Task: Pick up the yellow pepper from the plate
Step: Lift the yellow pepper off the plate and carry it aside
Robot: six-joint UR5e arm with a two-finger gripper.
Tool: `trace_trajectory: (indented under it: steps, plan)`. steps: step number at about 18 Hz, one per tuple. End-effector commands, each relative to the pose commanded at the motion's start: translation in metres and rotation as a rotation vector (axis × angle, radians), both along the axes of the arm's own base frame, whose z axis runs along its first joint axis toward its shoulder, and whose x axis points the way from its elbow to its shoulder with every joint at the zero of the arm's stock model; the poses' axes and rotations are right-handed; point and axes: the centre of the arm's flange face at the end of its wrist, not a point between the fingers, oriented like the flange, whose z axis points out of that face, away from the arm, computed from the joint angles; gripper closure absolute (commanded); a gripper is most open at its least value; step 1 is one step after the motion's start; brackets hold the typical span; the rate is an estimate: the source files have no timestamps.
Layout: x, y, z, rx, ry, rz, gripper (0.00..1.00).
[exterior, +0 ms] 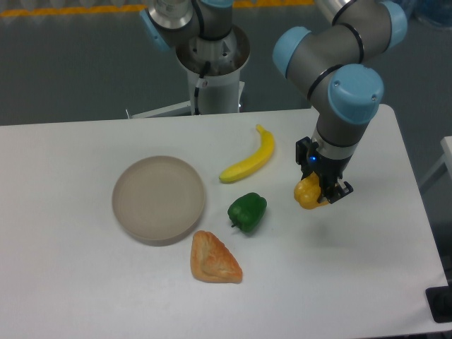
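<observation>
The two-finger gripper (316,193) is pinched on the small blocky yellow-orange bell pepper (308,194), holding it above the white table (85,282) at the table's right side. The pepper is well apart from the round, shallow beige-tan plate (159,200), which sits left of centre with nothing on it. Between plate and gripper lie a long yellow banana (250,158) and, nearer the camera, a green bell pepper (247,211). An orange-brown triangular pastry (213,259) lies just beside the plate's front-right rim.
</observation>
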Motion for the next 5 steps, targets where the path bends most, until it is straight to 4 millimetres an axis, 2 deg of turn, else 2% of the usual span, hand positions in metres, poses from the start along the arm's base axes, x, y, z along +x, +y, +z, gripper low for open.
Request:
trace_trajectory:
  steps: [5]
  plan:
    - [0.0000,-0.0003,0.0011,0.001,0.003,0.000,0.73]
